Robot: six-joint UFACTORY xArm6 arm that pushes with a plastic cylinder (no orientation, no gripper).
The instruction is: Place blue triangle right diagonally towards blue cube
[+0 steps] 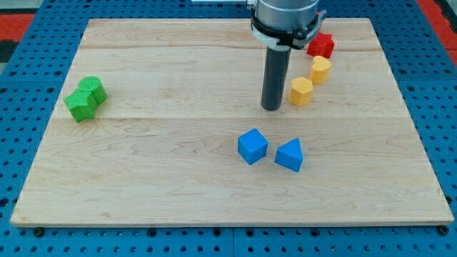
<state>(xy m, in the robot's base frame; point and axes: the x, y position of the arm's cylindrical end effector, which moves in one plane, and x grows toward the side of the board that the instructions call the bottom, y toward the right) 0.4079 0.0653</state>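
Observation:
The blue triangle (pixel 290 155) lies on the wooden board below the middle, a little to the view's right. The blue cube (pixel 252 145) sits just to its left, with a small gap between them. My tip (pixel 271 107) rests on the board above both blue blocks, roughly above the gap between them, and touches neither.
Two yellow blocks (pixel 301 91) (pixel 320 69) stand just right of my tip, with a red block (pixel 320 45) above them. Two green blocks (pixel 81 104) (pixel 93 88) sit together near the board's left edge. The board (pixel 143 178) lies on a blue pegboard surface.

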